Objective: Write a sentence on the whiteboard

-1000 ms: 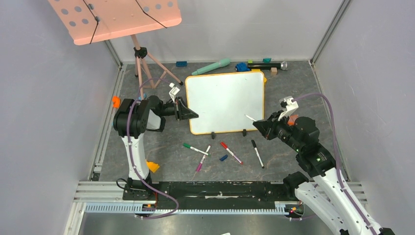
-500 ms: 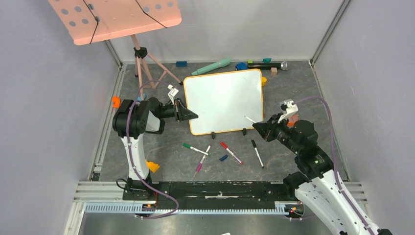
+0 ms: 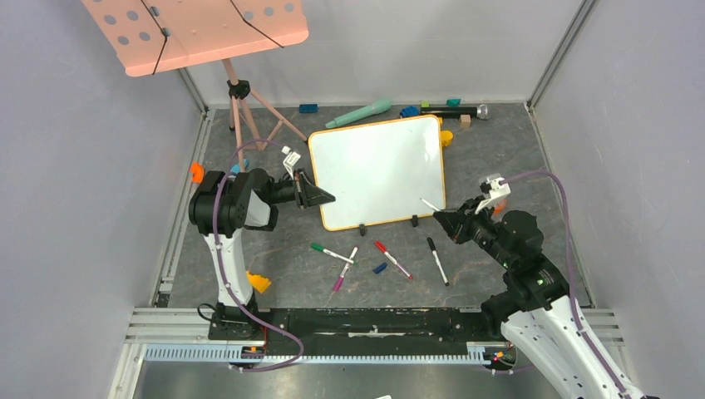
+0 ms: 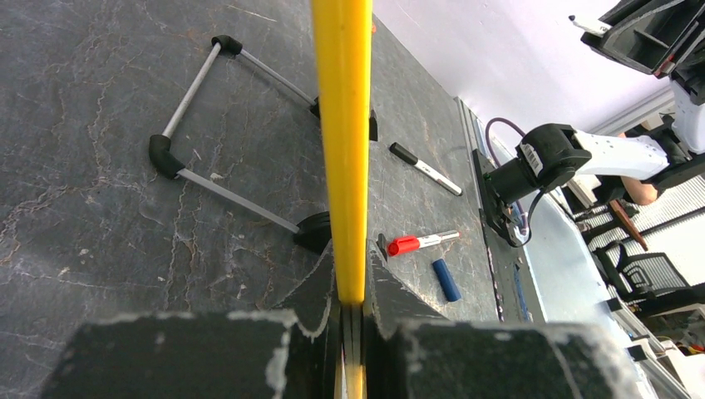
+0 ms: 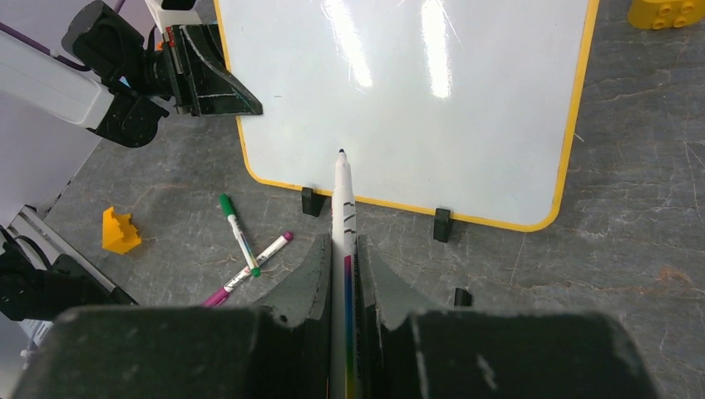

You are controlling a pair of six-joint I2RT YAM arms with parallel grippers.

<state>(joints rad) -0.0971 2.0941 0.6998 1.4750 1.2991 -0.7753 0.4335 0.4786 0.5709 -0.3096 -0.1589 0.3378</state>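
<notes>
We pinch the whiteboard point(image 3: 378, 170) by its yellow edge in our left hand point(image 3: 327, 198), a marker point(image 5: 342, 204) in our right hand point(image 3: 441, 218)

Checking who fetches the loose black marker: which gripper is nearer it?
Right. The right gripper, holding a white marker, is just beyond the black marker; the left gripper clamps the whiteboard, farther left.
</notes>
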